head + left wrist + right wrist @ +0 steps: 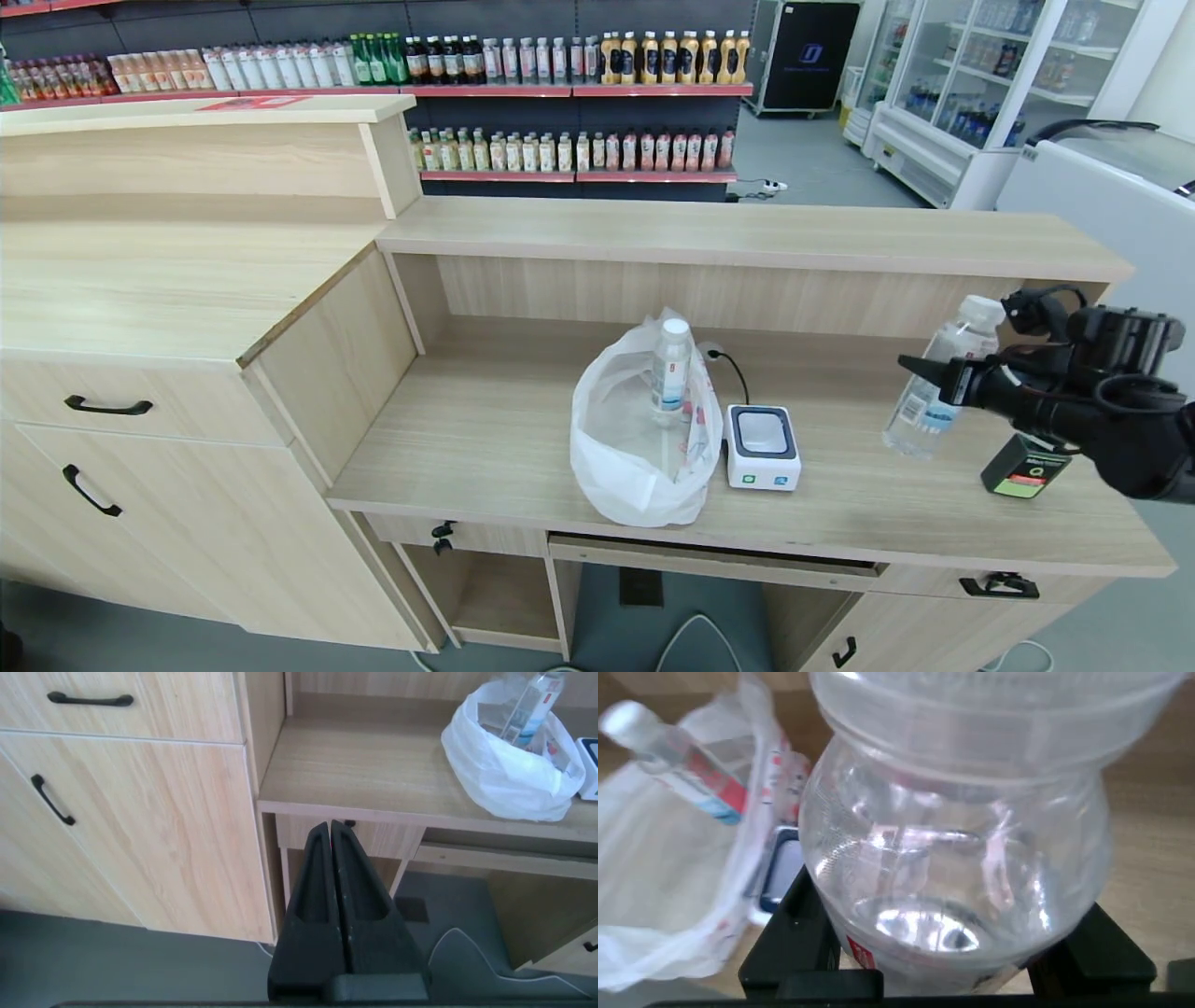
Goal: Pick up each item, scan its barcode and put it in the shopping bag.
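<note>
The bottle [920, 415] — clear, white-capped, with a label round its lower half — sits in your right claw [934, 375], over the right end of the counter [485, 439]. The claw's black fingers are closed in on the bottle's middle from both sides. The bottle is tilted, with its cap up and leaning toward the counter's right end. You cannot tell whether its base is clear of the wood. Just under your right arm a small dark carton [1024, 467] with a green label stands on the counter. Toward the middle, well apart from the held bottle, the white shopping bag [616, 457] stands open with a second bottle [670, 364] upright inside it. The scanner [762, 446] — a small white box with a dark window on top — lies just beside the bag, between it and your right claw. Your left claw [330, 835] hangs high off the counter's left front corner, its fingers pressed together and holding nothing.
</note>
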{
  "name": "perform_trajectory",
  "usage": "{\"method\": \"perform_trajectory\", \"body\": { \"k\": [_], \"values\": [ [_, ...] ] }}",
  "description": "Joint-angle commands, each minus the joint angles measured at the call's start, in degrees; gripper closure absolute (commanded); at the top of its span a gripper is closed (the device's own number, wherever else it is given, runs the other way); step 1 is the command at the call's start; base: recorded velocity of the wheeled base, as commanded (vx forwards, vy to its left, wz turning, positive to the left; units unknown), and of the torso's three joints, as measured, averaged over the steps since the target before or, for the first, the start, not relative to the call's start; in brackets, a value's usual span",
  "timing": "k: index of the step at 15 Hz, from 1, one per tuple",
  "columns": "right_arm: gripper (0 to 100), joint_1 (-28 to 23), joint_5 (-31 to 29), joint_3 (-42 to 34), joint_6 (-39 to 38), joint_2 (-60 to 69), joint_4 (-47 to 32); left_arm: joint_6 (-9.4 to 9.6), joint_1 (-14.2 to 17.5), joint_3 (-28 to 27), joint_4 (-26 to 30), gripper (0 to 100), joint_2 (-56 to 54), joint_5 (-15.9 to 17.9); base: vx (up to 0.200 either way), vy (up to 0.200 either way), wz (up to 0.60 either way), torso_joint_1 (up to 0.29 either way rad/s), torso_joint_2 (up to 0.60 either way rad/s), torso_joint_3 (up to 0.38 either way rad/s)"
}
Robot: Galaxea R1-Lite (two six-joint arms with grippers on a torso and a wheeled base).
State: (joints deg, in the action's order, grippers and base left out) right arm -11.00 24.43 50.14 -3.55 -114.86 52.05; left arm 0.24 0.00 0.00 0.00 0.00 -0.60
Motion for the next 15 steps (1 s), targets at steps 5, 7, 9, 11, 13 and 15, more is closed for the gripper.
{"method": "perform_trajectory", "body": {
  "k": [5, 7, 9, 11, 13, 15],
  "values": [
    [100, 19.7, -0.26, -2.85, -14.21, 33.65, -27.8, 0.02, 0.0, 0.0, 0.0, 100, 0.0, -0.02, 0.0, 0.0, 0.0, 0.0, 0.0, 0.0],
    [100, 26.03, -0.17, -2.85, -16.67, 36.29, -27.8, 0.02, 0.0, 0.0, 0.0, 100, 0.0, -0.02, 0.0, 0.0, 0.0, 0.0, 0.0, 0.0],
    [100, 29.45, 0.09, -2.68, -17.72, 37.69, -27.8, 0.02, 0.0, 0.0, 0.0, 100, 0.0, -0.02, 0.0, 0.0, 0.0, 0.0, 0.0, 0.0],
    [100, 32.09, 0.62, -2.68, -18.51, 39.19, -27.88, 0.02, 0.0, 0.0, 0.0, 100, 0.0, -0.02, 0.0, 0.0, 0.0, 0.0, 0.0, 0.0],
    [100, 34.64, 4.31, -2.24, -21.85, 41.65, -27.8, 0.02, 0.0, 0.0, 0.0, 100, 0.0, -0.02, 0.0, 0.0, 0.0, 0.0, 0.0, 0.0],
    [100, 36.48, 8.35, -2.06, -22.12, 43.58, -27.88, 0.02, 0.0, 0.0, 0.0, 100, 0.0, -0.02, 0.0, 0.0, 0.0, 0.0, 0.0, 0.0]
  ]
}}
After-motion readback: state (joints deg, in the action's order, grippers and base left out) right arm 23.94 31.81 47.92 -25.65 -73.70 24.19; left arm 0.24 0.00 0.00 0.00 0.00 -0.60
